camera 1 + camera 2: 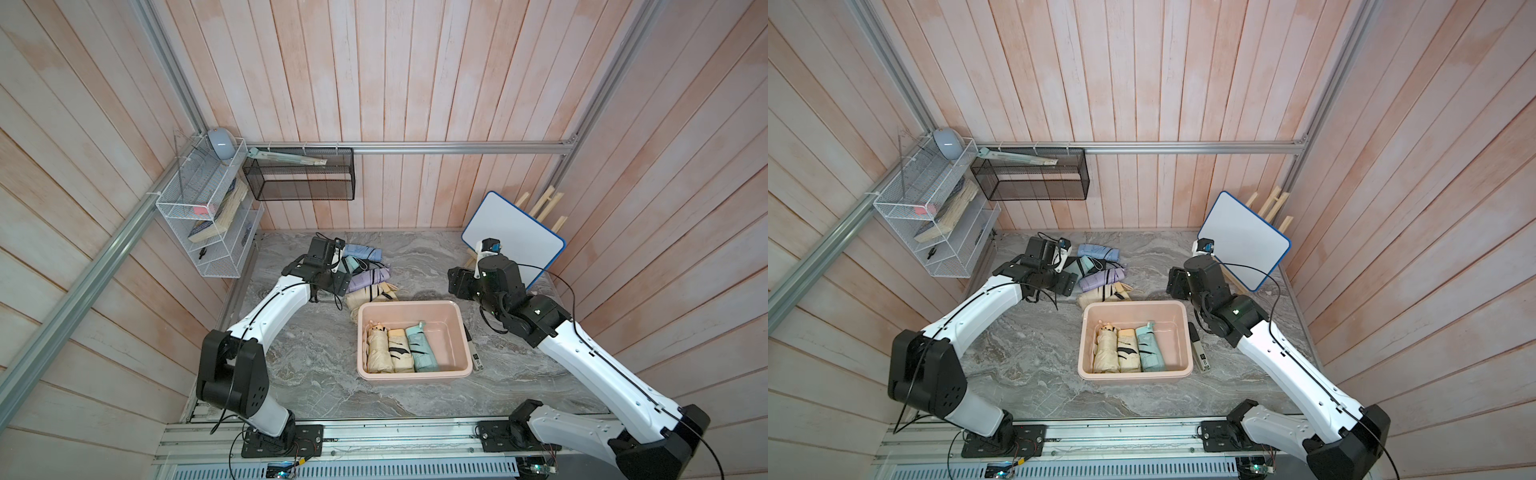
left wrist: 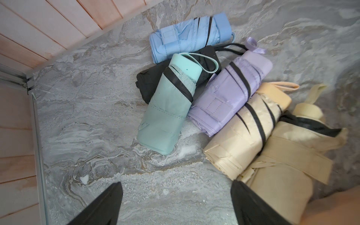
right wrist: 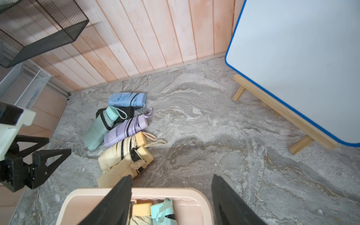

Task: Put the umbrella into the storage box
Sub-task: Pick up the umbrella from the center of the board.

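The pale pink storage box stands mid-table and holds three folded umbrellas: two cream ones and a teal one. Behind it to the left lies a pile of folded umbrellas: blue, black, teal, purple and two cream ones. My left gripper is open over bare table beside the pile. One of its fingers is close to the nearest cream umbrella. My right gripper is open and empty above the box's far rim.
A whiteboard on a wooden easel leans at the back right. A black mesh basket and a white wire rack hang on the back-left walls. A dark pen-like object lies along the box's right side.
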